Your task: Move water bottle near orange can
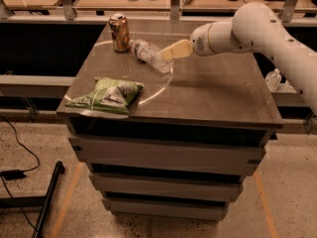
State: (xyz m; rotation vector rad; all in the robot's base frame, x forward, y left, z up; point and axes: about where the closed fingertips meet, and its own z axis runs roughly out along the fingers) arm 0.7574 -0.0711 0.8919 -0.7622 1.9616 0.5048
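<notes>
The orange can (119,32) stands upright at the far left of the tabletop (213,93). The water bottle (147,54) lies on its side just right of the can, its cap end toward the can, close to it or touching it. My gripper (171,51) reaches in from the right on the white arm (257,31). Its tan tip is at the bottle's right end, low over the table. I cannot tell whether it still touches the bottle.
A green crinkled snack bag (106,95) lies at the table's front left edge. A second clear bottle (273,78) sits on a lower ledge right of the table. Benches with clutter run along the back. A black pole (47,202) lies on the floor at left.
</notes>
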